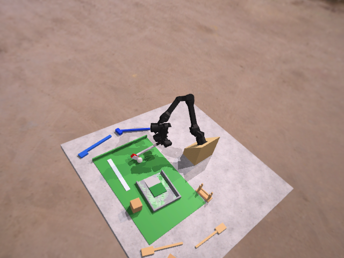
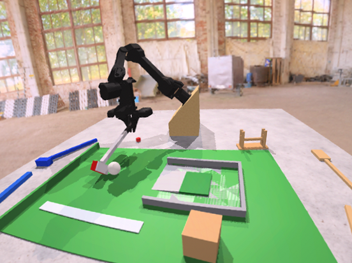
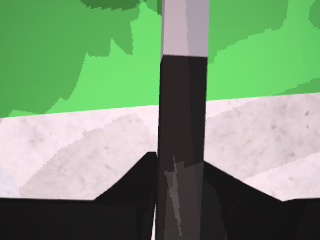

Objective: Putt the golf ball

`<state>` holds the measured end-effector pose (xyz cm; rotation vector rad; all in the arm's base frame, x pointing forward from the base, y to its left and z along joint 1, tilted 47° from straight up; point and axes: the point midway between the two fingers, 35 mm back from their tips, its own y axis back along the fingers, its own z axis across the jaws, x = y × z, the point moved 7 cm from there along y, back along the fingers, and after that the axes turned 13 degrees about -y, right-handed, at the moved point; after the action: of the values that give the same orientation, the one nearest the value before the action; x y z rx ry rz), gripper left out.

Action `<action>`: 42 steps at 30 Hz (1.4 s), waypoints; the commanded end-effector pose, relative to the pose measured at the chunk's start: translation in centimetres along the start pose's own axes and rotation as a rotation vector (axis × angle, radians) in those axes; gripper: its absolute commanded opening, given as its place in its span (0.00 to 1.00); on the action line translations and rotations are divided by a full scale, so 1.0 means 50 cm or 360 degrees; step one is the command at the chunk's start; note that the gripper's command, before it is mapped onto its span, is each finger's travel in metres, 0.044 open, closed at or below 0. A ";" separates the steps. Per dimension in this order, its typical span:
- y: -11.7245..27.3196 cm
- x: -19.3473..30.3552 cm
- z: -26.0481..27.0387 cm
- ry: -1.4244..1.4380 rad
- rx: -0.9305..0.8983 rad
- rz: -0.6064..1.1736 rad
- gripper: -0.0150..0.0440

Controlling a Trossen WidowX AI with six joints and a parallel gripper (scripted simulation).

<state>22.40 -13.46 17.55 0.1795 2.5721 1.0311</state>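
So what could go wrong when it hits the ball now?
1. The putter head sits right against the ball; a slightly off push could send it past the ramp into the gray wall.
2. The gripper holds only the shaft's top end, so the putter might twist on contact.
3. Too soft a push and the ball may roll back down.
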 end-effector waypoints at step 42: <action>0.103 0.055 0.141 0.0051 0.0003 0.0011 0.25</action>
<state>22.40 -4.53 15.65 0.1772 2.5979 1.0400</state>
